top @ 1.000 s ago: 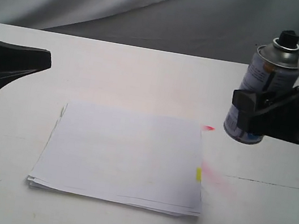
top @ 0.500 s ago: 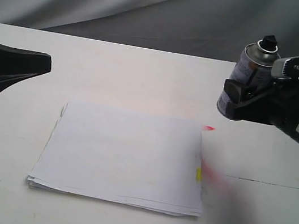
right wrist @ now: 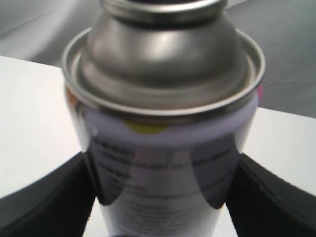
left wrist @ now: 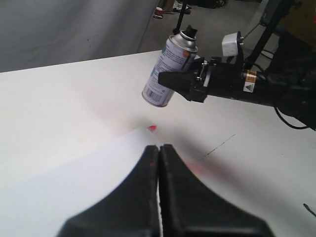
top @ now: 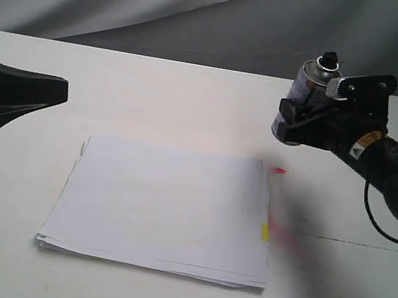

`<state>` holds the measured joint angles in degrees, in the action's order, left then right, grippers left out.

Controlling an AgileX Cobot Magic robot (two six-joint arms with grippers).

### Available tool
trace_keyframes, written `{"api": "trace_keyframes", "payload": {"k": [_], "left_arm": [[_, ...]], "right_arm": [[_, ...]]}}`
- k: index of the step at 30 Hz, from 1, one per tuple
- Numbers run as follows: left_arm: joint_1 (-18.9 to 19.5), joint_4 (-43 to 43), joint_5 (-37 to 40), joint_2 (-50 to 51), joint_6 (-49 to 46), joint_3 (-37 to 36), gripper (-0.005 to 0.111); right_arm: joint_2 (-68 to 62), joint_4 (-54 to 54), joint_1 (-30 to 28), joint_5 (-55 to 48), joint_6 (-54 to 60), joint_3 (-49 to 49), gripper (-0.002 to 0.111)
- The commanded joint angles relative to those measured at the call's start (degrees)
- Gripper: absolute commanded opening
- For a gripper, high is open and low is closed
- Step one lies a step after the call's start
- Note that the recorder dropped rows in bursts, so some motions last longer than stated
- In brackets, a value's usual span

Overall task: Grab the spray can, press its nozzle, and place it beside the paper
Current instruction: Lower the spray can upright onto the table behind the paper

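Left gripper [top: 61, 89]: fingers pressed together, holding nothing, hanging above the table [top: 193, 91] well to the left of the paper [top: 166, 208].

Paper: a thin stack lying flat mid-table, edges slightly fanned, with a yellow tab [top: 264, 233] on its right edge. A small red mark [top: 278, 170] sits on the table just off the far right corner, with a faint pink smear below it.

Spray can [top: 304, 84]: off the table, in the air beyond the paper's far right corner, tilted with its top leaning right. The nozzle [top: 326, 61] is free and uncovered.

Right gripper [top: 288, 127]: clamped across the can's labelled body, one finger on each side, well under the silver shoulder.

Handling, our judgement: the can is rigid metal, so it will not give under a firm squeeze, and it is probably light. The wall is smooth and round, so we expect it could twist or slide. The mid-body hold suits it and keeps the top clear. The nozzle is tiny and plastic, so press it squarely from above.
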<state>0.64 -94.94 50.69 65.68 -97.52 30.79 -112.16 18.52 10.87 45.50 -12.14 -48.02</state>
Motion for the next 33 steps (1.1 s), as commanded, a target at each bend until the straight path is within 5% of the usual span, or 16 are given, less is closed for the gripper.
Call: {"api": "trace_keyframes", "payload": {"k": [1, 9, 33], "left_arm": [[0.14, -0.06, 0.03, -0.4, 0.06, -0.19, 0.0], [0.14, -0.06, -2.26, -0.4, 2.04, -0.19, 0.0], [0.14, -0.06, -2.7, -0.4, 1.92, -0.19, 0.0]], "right_arm": [[-3.92, 1.54, -0.08, 2.7, -0.64, -8.41, 0.0], [-9.6, 13.9, 0.03, -1.68, -8.47, -13.38, 0.0], [-11.52, 14.94, 0.03, -4.65, -8.48, -13.38, 0.0]]}}
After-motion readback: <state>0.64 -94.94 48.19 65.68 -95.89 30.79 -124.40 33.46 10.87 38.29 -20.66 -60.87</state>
